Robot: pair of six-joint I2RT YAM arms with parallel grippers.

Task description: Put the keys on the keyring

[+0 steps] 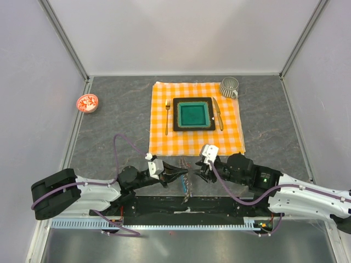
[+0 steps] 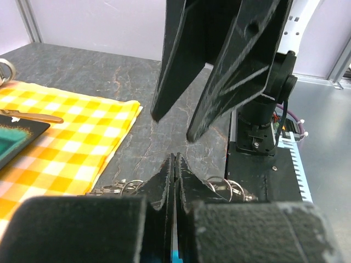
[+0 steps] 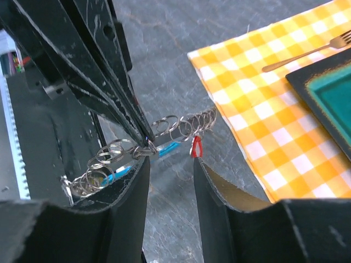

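The keyring [image 3: 164, 131] is a string of thin silver loops with a cyan-blue clip [image 3: 167, 149], held well above the grey tabletop near the front edge. My left gripper [image 2: 175, 162] is shut on it, and loops [image 2: 233, 187] stick out on both sides of the jaws. A small red-headed key [image 3: 196, 147] hangs from the loops. My right gripper [image 3: 170, 164] is open just in front of the keyring. Its right fingertip [image 3: 198, 164] sits just under the red key and nothing is between the fingers. In the top view the keyring [image 1: 188, 186] hangs between the two grippers.
An orange checked cloth [image 1: 164, 137] lies beyond the grippers with a dark square plate [image 1: 176, 115], a fork [image 1: 167, 116] and a knife [image 1: 218, 112]. A mug [image 1: 229, 86] stands at its far right corner. A red-and-white dish [image 1: 87, 102] sits far left.
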